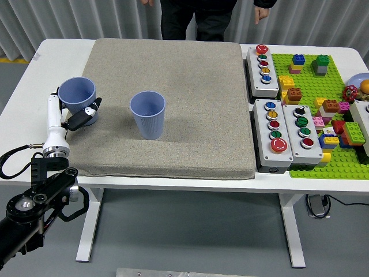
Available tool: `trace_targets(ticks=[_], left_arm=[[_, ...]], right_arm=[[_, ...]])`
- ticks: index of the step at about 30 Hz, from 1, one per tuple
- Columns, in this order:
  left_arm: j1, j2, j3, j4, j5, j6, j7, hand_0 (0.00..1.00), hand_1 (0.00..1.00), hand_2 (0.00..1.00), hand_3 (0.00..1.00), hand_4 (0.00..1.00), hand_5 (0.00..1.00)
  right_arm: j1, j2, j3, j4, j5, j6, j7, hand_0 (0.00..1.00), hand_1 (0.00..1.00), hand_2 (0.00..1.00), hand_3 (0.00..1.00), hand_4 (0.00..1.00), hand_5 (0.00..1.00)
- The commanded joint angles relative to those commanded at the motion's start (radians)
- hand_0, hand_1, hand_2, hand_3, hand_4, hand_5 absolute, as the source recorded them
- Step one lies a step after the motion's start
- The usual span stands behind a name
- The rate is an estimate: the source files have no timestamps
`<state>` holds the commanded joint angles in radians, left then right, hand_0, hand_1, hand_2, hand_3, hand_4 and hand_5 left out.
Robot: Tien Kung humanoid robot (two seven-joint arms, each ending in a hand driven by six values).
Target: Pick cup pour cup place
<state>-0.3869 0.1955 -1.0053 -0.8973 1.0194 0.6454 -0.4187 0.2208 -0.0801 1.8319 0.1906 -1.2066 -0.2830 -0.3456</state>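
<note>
Gripping a blue cup at the mat's left edge, left robot hand; no legible writing

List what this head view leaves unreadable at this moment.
- Held cup: its lower side is hidden by the left robot hand; whether its base touches the mat is unclear.
- Contents of both cups: not discernible, including the free cup.
- Right arm: out of frame.
- Person: cut off by the top edge.
</note>
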Motion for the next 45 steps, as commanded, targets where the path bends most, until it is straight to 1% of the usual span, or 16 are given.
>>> trace_targets(ticks=[11,12,17,18,23,24,29,30,35,36,41,42,45], left_arm=[[0.007,-0.002,0.011,0.004,-0.004,-0.012,-0.004,0.506,0.493,0.525,0.529,0.729,0.183],[0.006,-0.002,0.009,0.002,0.002,-0.013,-0.002,0.526,0.511,0.548,0.541,0.76,0.213],[0.001,0.0,0.003,0.0,0.016,-0.021,0.0,0.526,0.511,0.548,0.541,0.76,0.213],[0.001,0.0,0.0,0.001,0.019,-0.027,0.003,0.586,0.588,0.689,0.759,0.842,0.279],[0.001,0.0,-0.004,0.002,0.034,-0.041,0.014,0.586,0.588,0.689,0.759,0.842,0.279],[0.001,0.0,-0.005,0.002,0.036,-0.043,0.015,0.595,0.601,0.715,0.774,0.863,0.29],[0.002,0.0,-0.004,0.002,0.047,-0.058,0.025,0.595,0.601,0.715,0.774,0.863,0.29],[0.003,-0.001,-0.005,0.002,0.051,-0.064,0.029,0.609,0.635,0.75,0.784,0.864,0.298],[0.005,-0.002,-0.008,-0.001,0.06,-0.072,0.032,0.609,0.635,0.75,0.784,0.864,0.298],[0.005,-0.002,-0.01,-0.002,0.064,-0.073,0.033,0.632,0.678,0.802,0.816,0.908,0.321],[0.003,0.0,-0.015,-0.008,0.085,-0.085,0.039,0.632,0.678,0.802,0.816,0.908,0.321],[0.003,0.0,-0.017,-0.009,0.087,-0.088,0.04,0.689,0.733,0.874,0.87,0.913,0.333],[0.005,0.0,-0.022,-0.014,0.093,-0.092,0.04,0.689,0.733,0.874,0.87,0.913,0.333]], right_arm=[[-0.003,0.0,0.004,0.0,-0.004,0.003,0.001,0.681,0.628,0.583,0.569,0.002,0.149],[-0.002,0.0,0.005,-0.001,-0.005,0.004,0.001,0.682,0.628,0.583,0.569,0.002,0.149],[0.002,-0.001,0.004,-0.001,-0.002,0.004,0.002,0.682,0.628,0.583,0.569,0.002,0.149],[0.003,-0.001,0.003,-0.001,0.0,0.004,0.003,0.682,0.628,0.583,0.569,0.002,0.147],[0.005,-0.001,0.001,-0.001,0.004,0.003,0.003,0.682,0.628,0.583,0.569,0.002,0.147],[0.005,-0.001,0.001,-0.001,0.004,0.003,0.003,0.681,0.628,0.584,0.569,0.002,0.147],[0.005,-0.001,0.003,-0.002,0.003,0.004,0.003,0.681,0.628,0.584,0.569,0.002,0.147],[0.005,-0.001,0.002,-0.002,0.003,0.004,0.003,0.681,0.628,0.584,0.569,0.002,0.147],[0.006,-0.002,0.003,-0.002,0.003,0.004,0.003,0.681,0.628,0.584,0.569,0.002,0.147],[0.006,-0.002,0.003,-0.002,0.003,0.004,0.003,0.68,0.628,0.583,0.569,0.002,0.148],[0.008,-0.002,0.002,-0.002,0.006,0.004,0.004,0.68,0.628,0.583,0.569,0.002,0.148],[0.008,-0.002,0.002,-0.002,0.006,0.004,0.004,0.68,0.629,0.584,0.569,0.002,0.149],[0.008,-0.002,0.002,-0.002,0.006,0.004,0.004,0.68,0.629,0.584,0.569,0.002,0.149]])
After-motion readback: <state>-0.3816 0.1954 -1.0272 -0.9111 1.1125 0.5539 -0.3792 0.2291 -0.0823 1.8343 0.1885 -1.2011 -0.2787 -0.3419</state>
